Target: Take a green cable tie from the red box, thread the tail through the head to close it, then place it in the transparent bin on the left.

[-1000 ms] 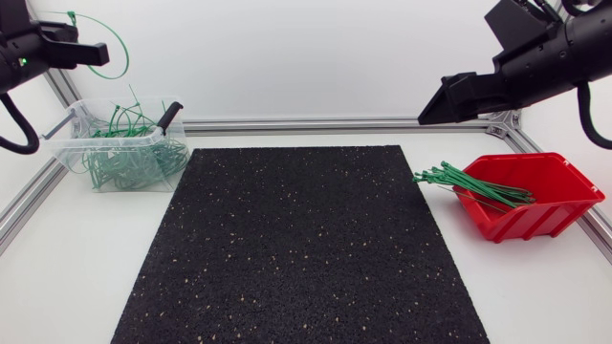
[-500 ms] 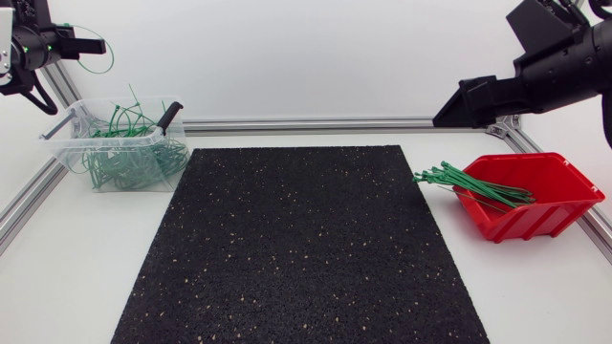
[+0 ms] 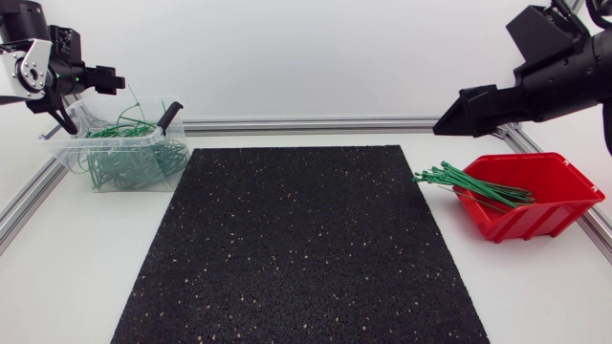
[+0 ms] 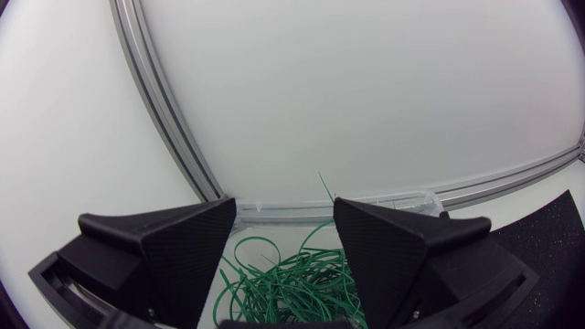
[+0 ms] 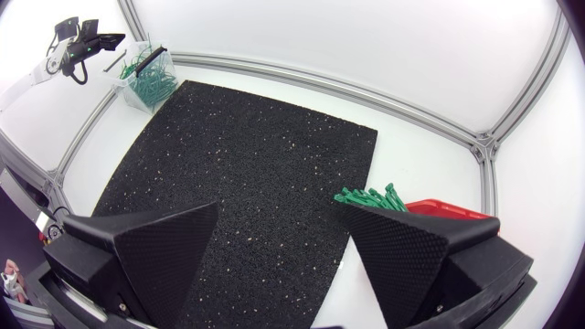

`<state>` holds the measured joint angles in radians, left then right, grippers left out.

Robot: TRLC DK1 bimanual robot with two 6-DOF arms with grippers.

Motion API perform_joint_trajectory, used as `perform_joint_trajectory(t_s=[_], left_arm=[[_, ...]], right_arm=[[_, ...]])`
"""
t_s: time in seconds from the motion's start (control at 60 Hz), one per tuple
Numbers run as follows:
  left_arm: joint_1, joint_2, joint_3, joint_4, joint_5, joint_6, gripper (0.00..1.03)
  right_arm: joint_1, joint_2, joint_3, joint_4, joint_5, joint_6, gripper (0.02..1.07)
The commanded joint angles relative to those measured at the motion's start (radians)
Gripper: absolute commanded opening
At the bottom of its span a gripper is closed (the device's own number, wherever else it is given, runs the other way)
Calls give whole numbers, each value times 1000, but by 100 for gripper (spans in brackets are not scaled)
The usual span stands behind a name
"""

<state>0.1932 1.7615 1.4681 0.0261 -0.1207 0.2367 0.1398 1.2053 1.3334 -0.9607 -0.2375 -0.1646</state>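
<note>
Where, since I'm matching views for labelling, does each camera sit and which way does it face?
Head view: fixed above the table, looking down on black mat, transparent bin, red box; left arm, right arm.
Left wrist view: on left arm's last link, looking across at the white back wall, green cable ties in the bin at the bottom edge; own open fingers.
Right wrist view: on right arm's last link, looking across the mat towards the bin; own open fingers.
Shared: head and right wrist both show mat, bin, red box.

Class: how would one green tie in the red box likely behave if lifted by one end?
Probably light: the ties are thin strips. Likely springy rather than limp, since they jut straight past the box rim unsupported. Bunched together, neighbours may drag along.
</note>
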Motion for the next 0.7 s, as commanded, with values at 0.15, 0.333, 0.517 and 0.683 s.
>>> perform_joint_trajectory(t_s=[0.15,0.333,0.517,0.683], left_arm=[[-17,-177,-84,14,1,15,92],[-57,-349,-308,152,-8,-16,95],[-95,-527,-514,305,-10,-17,95],[-104,-654,-632,322,-8,-68,95]], right_arm=[[-52,-44,-17,42,23,-27,103],[-117,-96,-77,109,12,-44,103],[-184,-168,-169,175,-2,-67,103],[-249,-256,-246,212,-8,-85,103]])
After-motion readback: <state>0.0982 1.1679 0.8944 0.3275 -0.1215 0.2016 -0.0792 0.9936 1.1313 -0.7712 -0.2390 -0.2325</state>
